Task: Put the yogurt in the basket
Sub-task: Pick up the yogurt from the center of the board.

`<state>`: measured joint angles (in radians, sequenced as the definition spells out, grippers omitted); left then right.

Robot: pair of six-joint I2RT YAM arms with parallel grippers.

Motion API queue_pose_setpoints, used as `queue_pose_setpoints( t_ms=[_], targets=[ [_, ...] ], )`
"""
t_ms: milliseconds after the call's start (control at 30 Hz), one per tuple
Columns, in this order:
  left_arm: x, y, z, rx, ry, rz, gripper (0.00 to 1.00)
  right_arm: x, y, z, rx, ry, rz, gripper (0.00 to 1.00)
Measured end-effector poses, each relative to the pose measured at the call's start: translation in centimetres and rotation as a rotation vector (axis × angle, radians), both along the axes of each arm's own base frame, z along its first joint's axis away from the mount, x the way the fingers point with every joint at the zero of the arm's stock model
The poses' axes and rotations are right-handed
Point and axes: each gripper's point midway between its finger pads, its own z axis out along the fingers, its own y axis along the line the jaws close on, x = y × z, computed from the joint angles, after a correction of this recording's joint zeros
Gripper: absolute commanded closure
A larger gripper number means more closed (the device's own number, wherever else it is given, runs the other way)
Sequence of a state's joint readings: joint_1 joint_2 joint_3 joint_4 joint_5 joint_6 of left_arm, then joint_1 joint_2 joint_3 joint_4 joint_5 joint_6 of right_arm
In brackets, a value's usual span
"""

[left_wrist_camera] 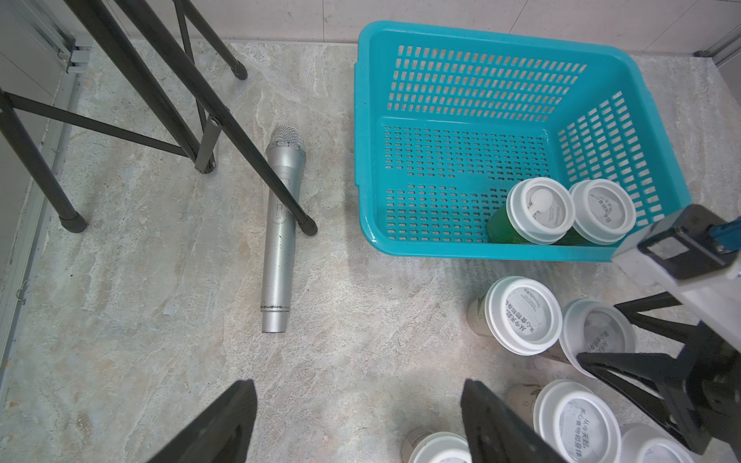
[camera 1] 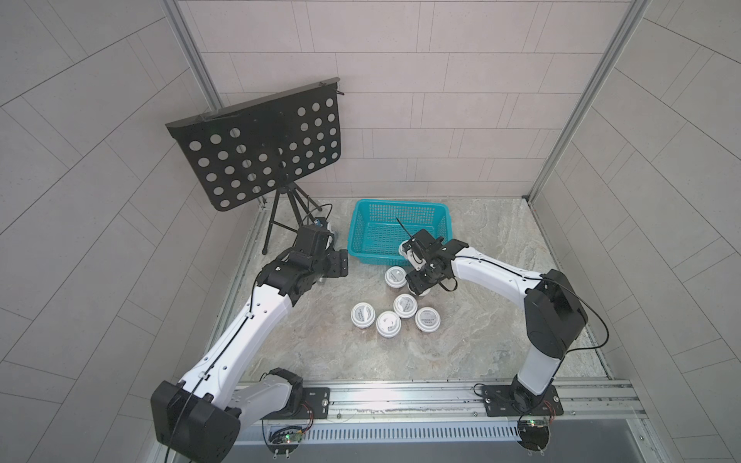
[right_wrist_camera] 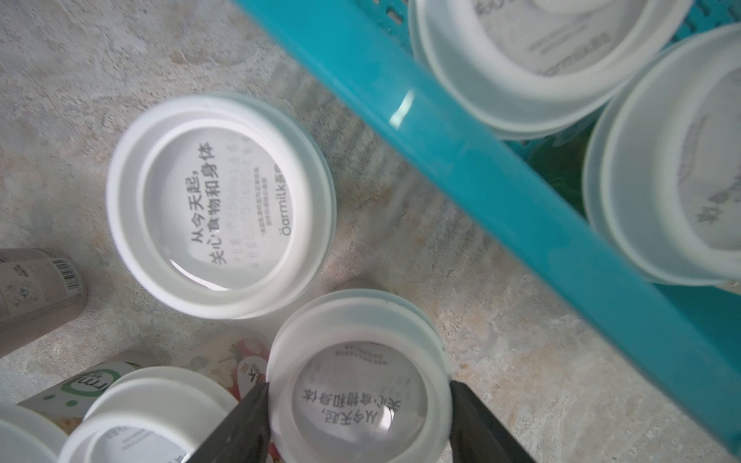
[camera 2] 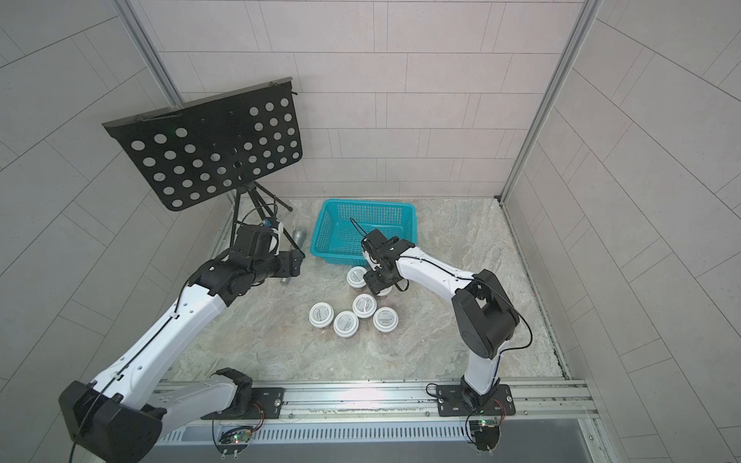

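I see most of the basket [left_wrist_camera: 441, 249] free (two cups [left_wrist_camera: 539, 210] fill one corner), while stand legs [left_wrist_camera: 188, 68] and a microphone [left_wrist_camera: 278, 224] crowd its side.

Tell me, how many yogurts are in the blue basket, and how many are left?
Done: two yogurt cups stand in the basket. In hand: the right gripper has its fingers either side of a third cup on the table beside the basket; whether it grips yet is unclear. Left: that cup and five other cups. The left gripper is open and empty.
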<state>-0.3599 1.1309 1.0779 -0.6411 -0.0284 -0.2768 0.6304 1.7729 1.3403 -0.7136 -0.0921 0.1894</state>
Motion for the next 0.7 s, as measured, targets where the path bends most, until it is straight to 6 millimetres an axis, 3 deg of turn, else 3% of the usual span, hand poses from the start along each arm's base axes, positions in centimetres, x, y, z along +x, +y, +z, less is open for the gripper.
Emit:
queue_pose_setpoints(
  t_ms=[533,700],
  targets=[
    [0.1,0.2,0.0,-0.004,0.001,0.006,0.13,0.0,-0.4,0.3,0.001,0.017,-0.007,0.37],
    [0.1,0.3,0.0,-0.006,0.002,0.007,0.13,0.3,-0.5,1.3,0.026,0.025,-0.014,0.37]
  ],
)
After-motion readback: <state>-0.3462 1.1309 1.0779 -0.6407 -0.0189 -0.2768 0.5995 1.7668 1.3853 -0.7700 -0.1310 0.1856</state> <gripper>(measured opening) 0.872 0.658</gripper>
